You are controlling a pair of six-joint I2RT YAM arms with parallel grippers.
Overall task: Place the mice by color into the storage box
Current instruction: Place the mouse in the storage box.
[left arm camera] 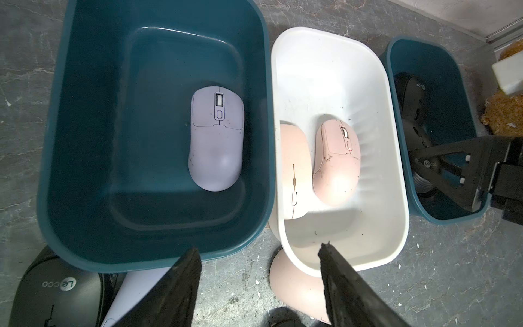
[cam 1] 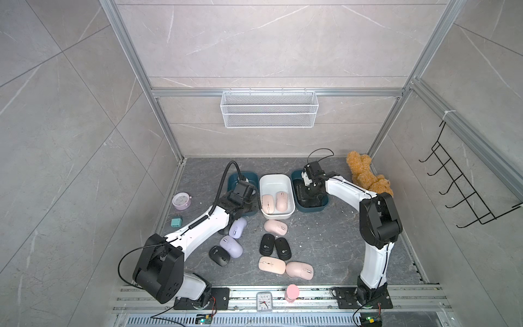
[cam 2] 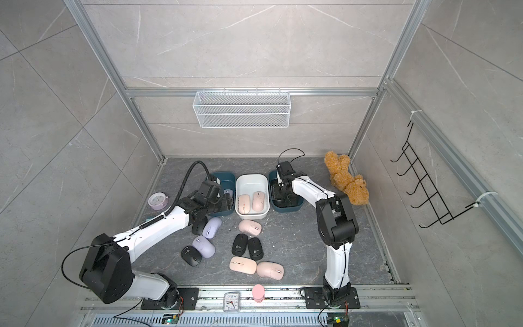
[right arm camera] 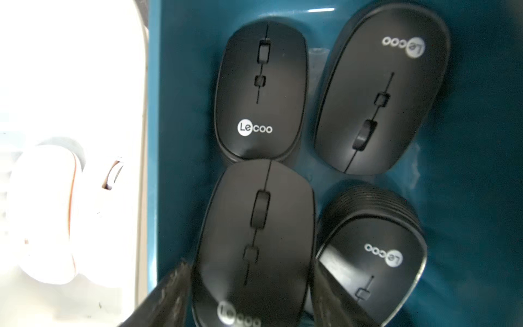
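mice (right arm camera: 260, 90): smooth matte black ovals | box (right arm camera: 181, 141): glossy teal plastic

We see two arms, the left arm (cam 1: 198, 229) and the right arm (cam 1: 373, 263), in glossy white shells with chunky black joint housings. A coiled black cable (cam 1: 198, 221) runs along the left one. Each is mounted on a black base plate (cam 1: 222, 295) with screws. The left end effector (left arm camera: 259, 249) has rough matte black fingers (left arm camera: 181, 283).

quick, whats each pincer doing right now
left pincer: open, empty
right pincer: around a black mouse in the teal bin; grip cannot be told
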